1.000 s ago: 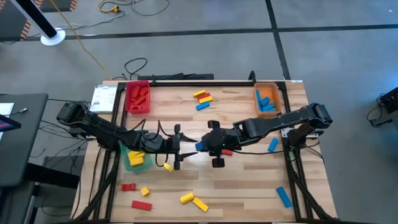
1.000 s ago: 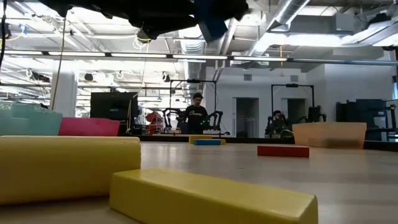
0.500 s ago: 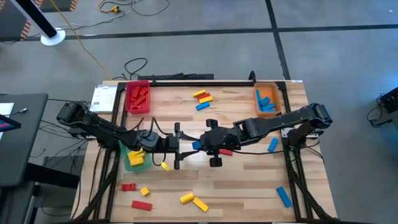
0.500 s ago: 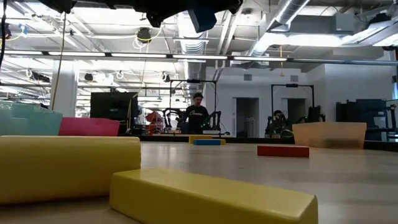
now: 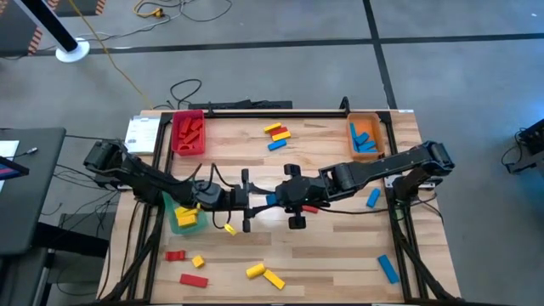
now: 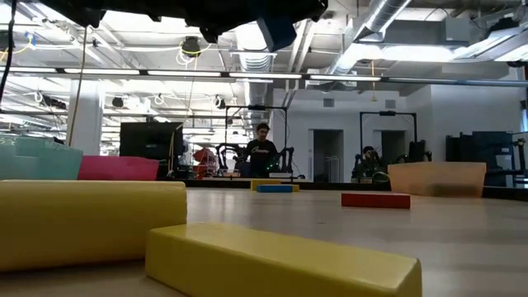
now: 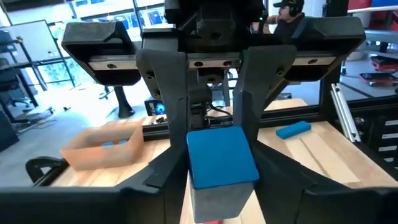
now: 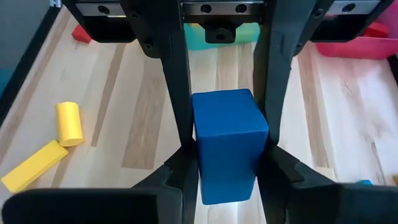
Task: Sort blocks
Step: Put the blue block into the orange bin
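Left pincer has advanced toward the table centre and narrowed its fingers since the earlier frame. The right pincer holds about the same position.

**Pincer state**
- Right pincer: pinching the blue block on two opposite sides.
- Left pincer: tip to tip with the right one. In the right wrist view its fingers lie against the flanks of the same blue block, so it is pinching it too.

**Block position**
- The blue block is off the table, between the two pincers near the table centre. The low view shows it high in the frame.

**Edges and open room**
- Red tray: back left corner, with red blocks inside.
- Orange tray: back right corner, with blue blocks inside.
- Green tray: left edge, under the left arm, with yellow blocks inside.
- A yellow tag is on the left arm's cable loop. A red block lies just beside the right pincer.
- A mixed cluster sits between the red and orange trays, well apart from the pincers.
- Bare wood lies between that cluster and the pincers, and again in front of the pincers.
- Along the front edge lie a yellow pair, two red blocks, a small yellow block and, at the right, a blue block.
- Another blue block lies near the right edge.
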`<state>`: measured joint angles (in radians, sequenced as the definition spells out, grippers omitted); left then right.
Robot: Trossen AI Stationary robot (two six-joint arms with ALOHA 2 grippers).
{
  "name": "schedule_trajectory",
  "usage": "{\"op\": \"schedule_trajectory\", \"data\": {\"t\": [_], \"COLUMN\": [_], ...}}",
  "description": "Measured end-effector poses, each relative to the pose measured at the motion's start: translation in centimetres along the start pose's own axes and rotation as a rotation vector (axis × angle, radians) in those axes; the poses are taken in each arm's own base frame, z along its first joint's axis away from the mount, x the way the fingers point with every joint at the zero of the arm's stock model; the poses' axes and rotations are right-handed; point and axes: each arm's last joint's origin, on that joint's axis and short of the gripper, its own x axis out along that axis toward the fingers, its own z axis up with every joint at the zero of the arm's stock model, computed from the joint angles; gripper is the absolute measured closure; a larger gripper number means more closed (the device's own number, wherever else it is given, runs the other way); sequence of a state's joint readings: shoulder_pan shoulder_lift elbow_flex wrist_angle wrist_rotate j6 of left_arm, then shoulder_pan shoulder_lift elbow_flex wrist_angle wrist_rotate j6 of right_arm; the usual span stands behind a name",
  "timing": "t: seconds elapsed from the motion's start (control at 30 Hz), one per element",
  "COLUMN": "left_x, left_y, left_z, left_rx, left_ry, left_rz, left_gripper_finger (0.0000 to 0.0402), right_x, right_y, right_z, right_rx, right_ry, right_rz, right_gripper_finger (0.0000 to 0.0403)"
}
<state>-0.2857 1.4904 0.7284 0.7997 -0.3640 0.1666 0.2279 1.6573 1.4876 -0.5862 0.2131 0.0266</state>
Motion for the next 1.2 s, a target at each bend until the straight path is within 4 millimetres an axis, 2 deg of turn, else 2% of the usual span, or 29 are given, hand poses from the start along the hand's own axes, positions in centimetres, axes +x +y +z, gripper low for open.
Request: {"op": "schedule_trajectory", "data": {"t": [0.1,0.33,0.63,0.73,0.97,1.2], "left_x": [0.0,0.0,0.0,0.0,-0.3,-0.6], "left_y": [0.0,0.0,0.0,0.0,0.2,0.3], "left_z": [0.0,0.0,0.3,0.6,1.7,2.0], "left_rx": [0.003,0.024,0.065,0.079,0.101,0.108], "left_ry": [-0.002,-0.004,-0.037,-0.066,-0.147,-0.147], "left_rz": [0.001,-0.009,-0.01,-0.014,-0.023,-0.034], "left_gripper_finger": [0.0273,0.0274,0.0274,0.0274,0.0274,0.0274], "right_x": [0.0,-0.1,-0.2,-0.2,-0.1,-0.2], "right_y": [0.0,-0.1,-0.3,-0.3,-0.5,-0.5], "right_z": [-0.1,-0.2,-1.1,-1.2,-0.7,-0.3], "right_rx": [0.011,0.01,0.021,0.02,0.001,-0.017], "right_ry": [0.007,0.024,0.117,0.121,0.075,0.035], "right_rz": [-0.003,-0.011,-0.083,-0.086,-0.088,-0.085], "right_gripper_finger": [0.0269,0.0247,0.0161,0.0145,0.0142,0.0144]}}
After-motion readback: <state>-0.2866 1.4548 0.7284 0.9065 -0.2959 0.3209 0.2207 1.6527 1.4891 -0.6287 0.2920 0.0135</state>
